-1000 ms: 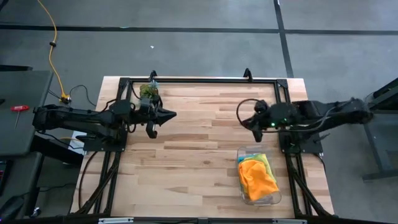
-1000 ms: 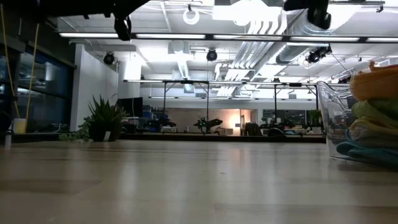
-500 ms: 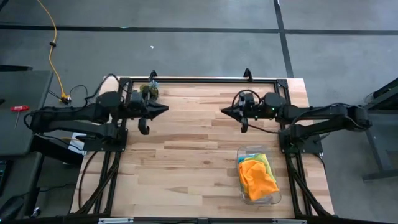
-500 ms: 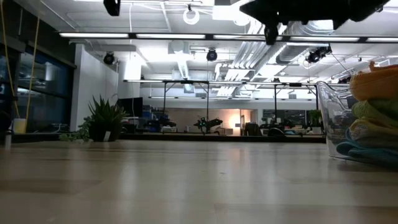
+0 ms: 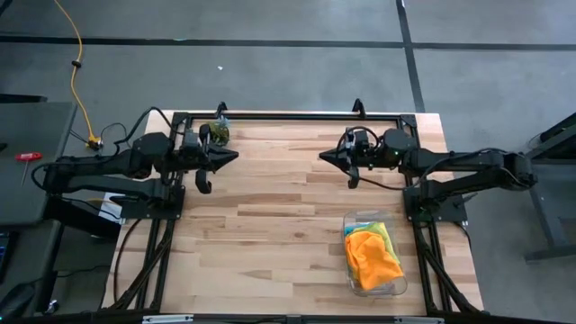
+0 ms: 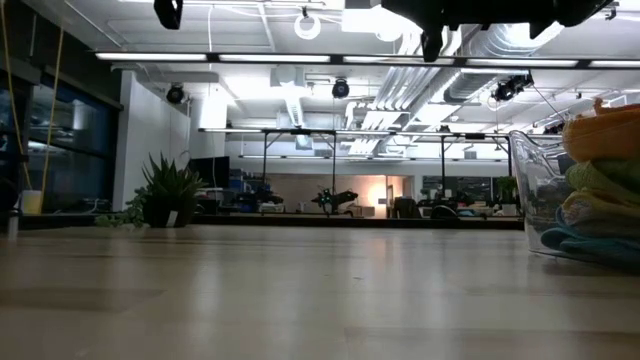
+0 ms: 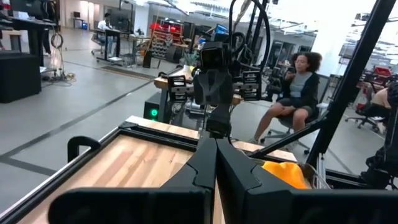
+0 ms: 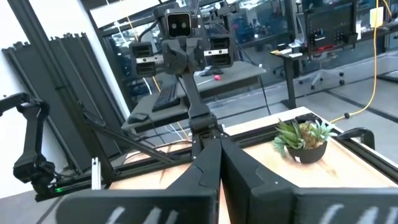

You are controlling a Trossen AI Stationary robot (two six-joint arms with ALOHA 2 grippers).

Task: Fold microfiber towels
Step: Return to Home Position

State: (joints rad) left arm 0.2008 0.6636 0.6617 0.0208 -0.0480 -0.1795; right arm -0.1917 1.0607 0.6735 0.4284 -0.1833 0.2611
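Toward the right front of the wooden table (image 5: 270, 234), we log the folded orange microfiber towel (image 5: 371, 256) topping the stack in the clear plastic bin (image 5: 364, 216). Left gripper (image 5: 232, 155) and right gripper (image 5: 324, 157) hover rearward, clenched empty (tips facing, well apart). Risk: heaped pile slumps, unfolds.

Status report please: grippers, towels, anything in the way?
Left gripper and right gripper shut, empty, above table. Towels in bin, orange topmost. Plant by left gripper.

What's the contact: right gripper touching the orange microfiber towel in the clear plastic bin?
Apart. High view: right gripper over bare table, orange towel in the bin, a wide gap between.
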